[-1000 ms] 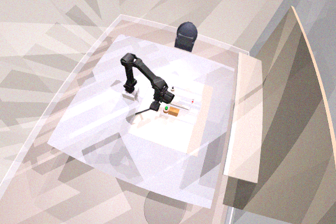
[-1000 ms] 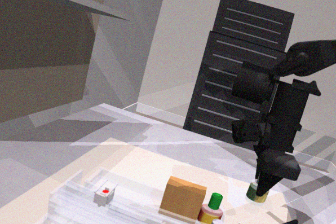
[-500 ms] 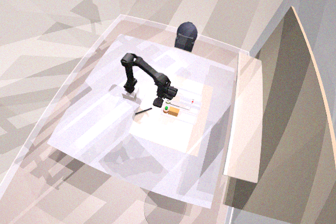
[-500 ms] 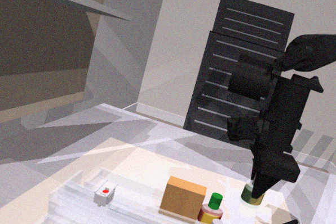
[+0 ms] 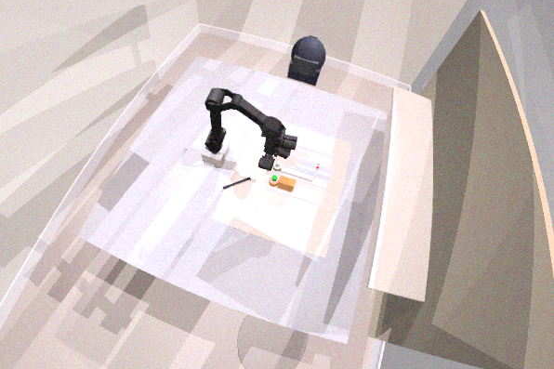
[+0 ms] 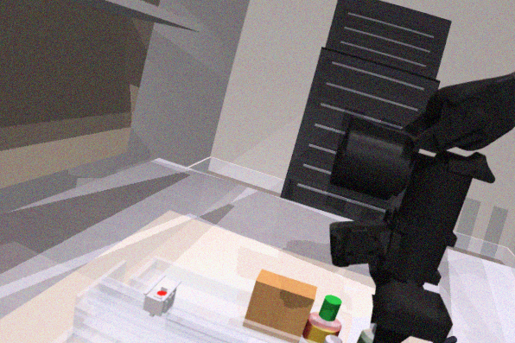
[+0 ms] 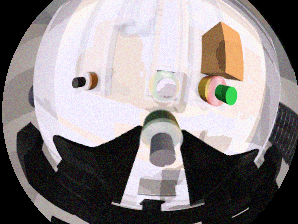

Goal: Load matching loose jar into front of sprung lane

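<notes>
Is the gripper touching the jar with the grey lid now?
Touching. In the wrist view the grey-lidded jar sits between the gripper fingers with no gap visible on either side; it is shut on the jar.

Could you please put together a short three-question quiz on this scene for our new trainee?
1. True or false: the hand holds nothing.
2. What stands right beside the orange box? A) a green-capped jar; B) a black pen; C) a blue cup.
3. Fill in: the dot on the small grey block in the clear lanes is ___.

Key
1. False: the hand is shut on a grey-lidded jar.
2. A.
3. Red.
</notes>
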`<state>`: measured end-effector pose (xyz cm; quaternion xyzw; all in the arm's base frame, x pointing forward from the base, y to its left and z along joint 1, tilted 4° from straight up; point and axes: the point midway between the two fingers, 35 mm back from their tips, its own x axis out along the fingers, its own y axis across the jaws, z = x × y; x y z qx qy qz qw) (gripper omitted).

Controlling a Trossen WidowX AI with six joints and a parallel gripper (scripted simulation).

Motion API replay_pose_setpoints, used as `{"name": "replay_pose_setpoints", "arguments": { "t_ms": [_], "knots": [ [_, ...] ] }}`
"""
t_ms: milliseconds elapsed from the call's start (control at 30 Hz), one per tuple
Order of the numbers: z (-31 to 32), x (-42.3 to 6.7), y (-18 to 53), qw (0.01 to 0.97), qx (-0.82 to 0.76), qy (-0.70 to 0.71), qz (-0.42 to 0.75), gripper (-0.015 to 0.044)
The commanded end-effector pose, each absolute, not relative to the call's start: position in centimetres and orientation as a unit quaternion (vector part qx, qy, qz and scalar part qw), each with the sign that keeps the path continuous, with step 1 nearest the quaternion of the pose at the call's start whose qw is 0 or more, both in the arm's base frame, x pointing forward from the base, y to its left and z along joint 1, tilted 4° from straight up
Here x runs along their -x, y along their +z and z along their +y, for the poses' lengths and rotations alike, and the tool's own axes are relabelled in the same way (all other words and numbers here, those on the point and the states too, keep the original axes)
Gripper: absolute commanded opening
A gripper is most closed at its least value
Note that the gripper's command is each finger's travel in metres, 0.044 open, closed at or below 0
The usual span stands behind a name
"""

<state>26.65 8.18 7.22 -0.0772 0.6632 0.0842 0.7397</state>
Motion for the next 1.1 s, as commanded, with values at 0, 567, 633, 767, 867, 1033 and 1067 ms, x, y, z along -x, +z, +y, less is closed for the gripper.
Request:
{"name": "replay_pose_setpoints", "arguments": {
  "t_ms": [0, 567, 633, 767, 867, 1033, 1067],
  "knots": [
    [8.2, -26.6, 6.3, 0.738, 0.078, 0.079, 0.666, 0.0],
    [8.3, -27.1, 4.6, 0.738, 0.078, 0.079, 0.666, 0.0],
    [8.3, -27.1, 4.6, 0.738, 0.078, 0.079, 0.666, 0.0],
    [8.3, -27.3, 4.6, 0.738, 0.078, 0.079, 0.666, 0.0],
    [8.4, -27.4, 4.6, 0.738, 0.078, 0.079, 0.666, 0.0],
    [8.4, -27.6, 4.7, 0.738, 0.078, 0.079, 0.666, 0.0],
    [8.4, -27.7, 4.7, 0.738, 0.078, 0.079, 0.666, 0.0]
  ]
}}
